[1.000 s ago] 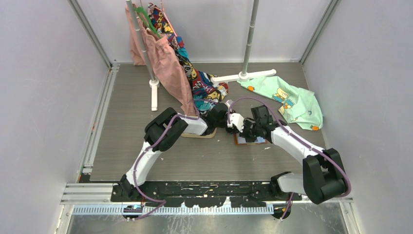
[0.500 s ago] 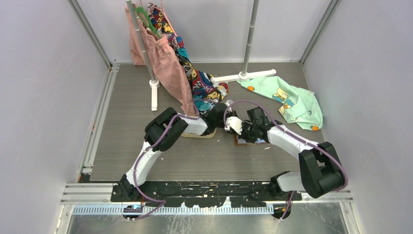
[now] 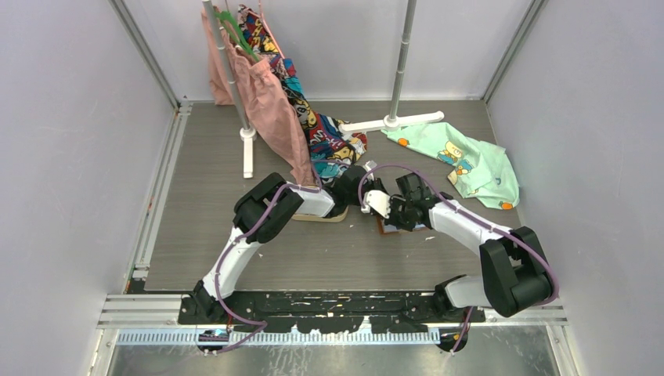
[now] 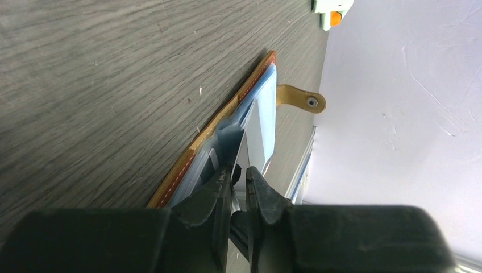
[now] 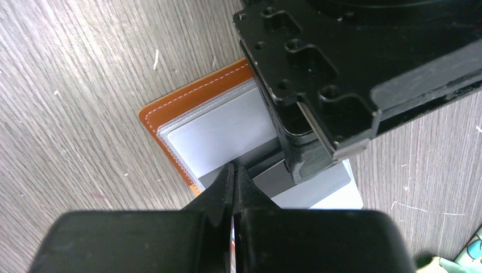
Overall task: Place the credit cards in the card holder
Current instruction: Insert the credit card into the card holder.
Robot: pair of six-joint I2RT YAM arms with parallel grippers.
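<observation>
The left gripper point(image 4: 239, 170) is reaching in at a low angle over the card holder point(image 5: 190, 91), which is lying open on the table point(image 4: 113, 85) just ahead of and beneath its fingertips, with the tan leather underneath and the clear sleeves facing up. Its jaws are standing slightly apart, and the thin edge of a pale credit card point(image 4: 260, 131) is sitting in the narrow gap. The rest of the card is running forward from the tips and appears to be lying among the sleeves. Whether the pads are actually gripping it I cannot tell. Past the far end of the holder, ahead of those fingers, the snap tab point(image 4: 300, 99) is sticking out flat over the table. The right gripper point(image 5: 234, 170) is facing in from the opposite side with its jaws pressed together, the tips sitting at the top sleeve's surface right beside the left gripper's black body. From overhead, the two grippers are meeting nose to nose above the holder.
</observation>
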